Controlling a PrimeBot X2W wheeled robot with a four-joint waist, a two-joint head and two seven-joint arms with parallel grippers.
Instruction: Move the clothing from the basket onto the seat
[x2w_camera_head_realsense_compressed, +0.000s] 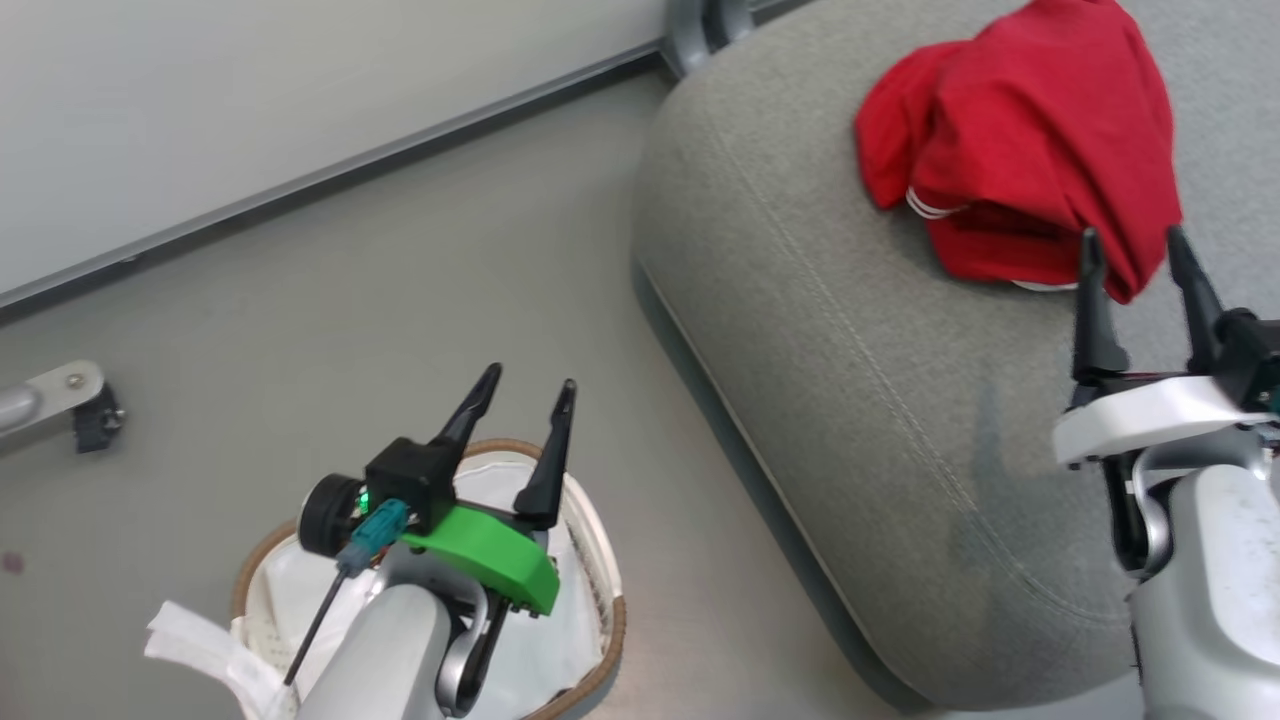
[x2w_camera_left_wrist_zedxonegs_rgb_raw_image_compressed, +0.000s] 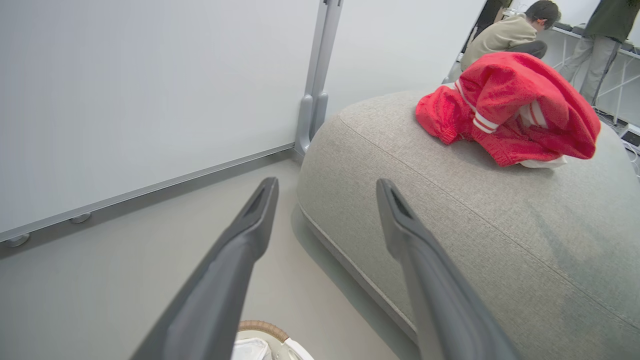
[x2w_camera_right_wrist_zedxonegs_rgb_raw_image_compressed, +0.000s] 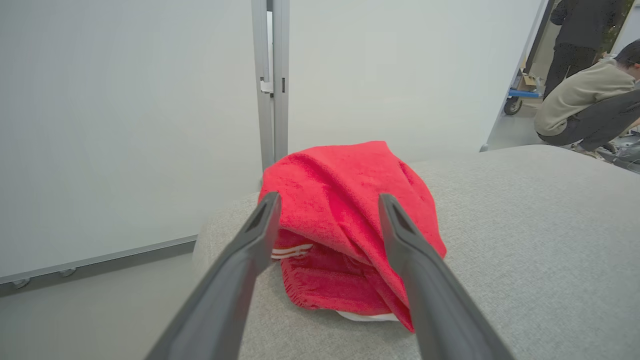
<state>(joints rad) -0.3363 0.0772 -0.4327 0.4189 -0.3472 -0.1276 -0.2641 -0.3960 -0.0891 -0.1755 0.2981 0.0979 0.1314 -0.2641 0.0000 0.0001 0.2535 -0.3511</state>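
The red clothing (x2w_camera_head_realsense_compressed: 1020, 150) lies in a crumpled heap on the grey seat (x2w_camera_head_realsense_compressed: 850, 380), white stripe trim showing at its edge. My right gripper (x2w_camera_head_realsense_compressed: 1130, 255) stands open just at the near side of the heap, its fingers apart with a fold of red fabric (x2w_camera_right_wrist_zedxonegs_rgb_raw_image_compressed: 340, 220) showing between them. The basket (x2w_camera_head_realsense_compressed: 590, 560), with its brown rim and white liner, sits on the floor at the lower left. My left gripper (x2w_camera_head_realsense_compressed: 530, 385) hovers open above it, holding nothing. In the left wrist view the clothing (x2w_camera_left_wrist_zedxonegs_rgb_raw_image_compressed: 510, 107) rests on the seat (x2w_camera_left_wrist_zedxonegs_rgb_raw_image_compressed: 450, 225), beyond the open left gripper (x2w_camera_left_wrist_zedxonegs_rgb_raw_image_compressed: 325, 190).
A white panel wall with a metal base rail (x2w_camera_head_realsense_compressed: 330, 170) runs behind. A metal foot (x2w_camera_head_realsense_compressed: 60, 400) juts in on the floor at the left. Two people (x2w_camera_right_wrist_zedxonegs_rgb_raw_image_compressed: 585, 100) are at the far right, beyond the seat. Grey floor (x2w_camera_head_realsense_compressed: 400, 300) lies between basket and seat.
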